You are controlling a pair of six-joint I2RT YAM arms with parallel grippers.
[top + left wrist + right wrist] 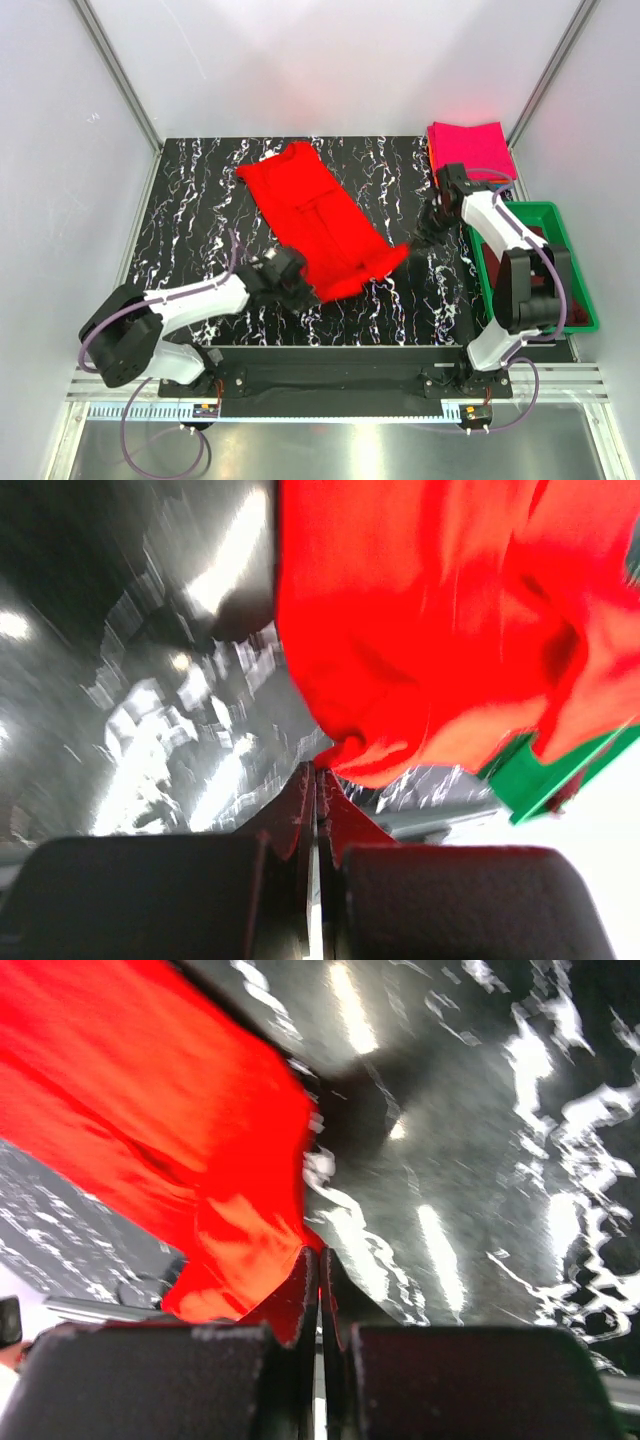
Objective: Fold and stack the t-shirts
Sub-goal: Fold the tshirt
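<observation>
Red t-shirt [320, 215]: lay spread on counter [200, 200], approx. centre. Not yet folded, near end rumpled.
Long axis: ran approx. 11 to 5 o'clock. Collar end vs hem end not certain.
L hand [295, 282]: at left corner of shirt's near end, touching cloth edge. Shirt body lay at 1 o'clock from it. Fingers together. Could not tell if cloth was nipped betw. them, as wrist view was blurred.
R hand [432, 225]: just beside right corner of near end, which lay at 8 o'clock from it. Fingers together, red cloth at the tip, hold unconfirmed.
Nearer hand: L, by judgement. Both flanked the near end.
Next move (judgement): likely carries near end toward 11 o'clock along the axis. Unequal travel would skew the fold.
Magenta t-shirt [470, 148]: folded flat, far-right corner, 1 o'clock from R hand, well apart from red.
Green bin [580, 285]: at counter's right edge. Inside mostly screened by R arm, not readable.
Third shirt: not made out.
</observation>
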